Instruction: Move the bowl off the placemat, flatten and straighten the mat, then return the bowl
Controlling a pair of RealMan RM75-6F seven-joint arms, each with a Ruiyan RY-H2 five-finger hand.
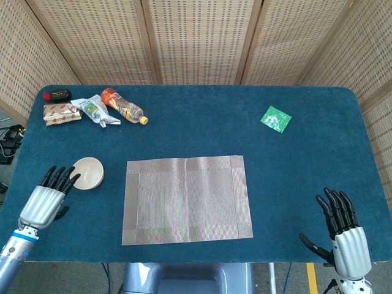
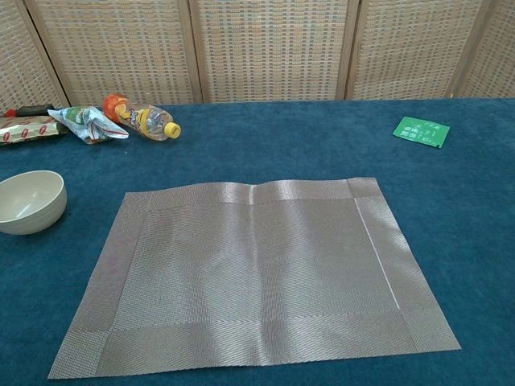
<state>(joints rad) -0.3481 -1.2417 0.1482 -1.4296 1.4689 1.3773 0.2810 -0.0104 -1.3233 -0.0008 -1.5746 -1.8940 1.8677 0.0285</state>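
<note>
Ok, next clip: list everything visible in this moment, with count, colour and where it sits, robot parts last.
placemat: 1, grey-beige woven, table centre, a slight ripple along its far edge
bowl: 1, cream, on the cloth left of the placemat, apart from it
plastic bottle: 1, orange label and yellow cap, lying far left
snack wrapper: 1, white-green, crumpled beside the bottle
snack pack: 1, red-tan, far left corner
small dark object: 1, black with red end, behind the pack
green packet: 1, far right
table: 1, blue cloth
left hand: silver with black fingers, spread, just left of the bowl
right hand: same colours, spread, near right corner
</note>
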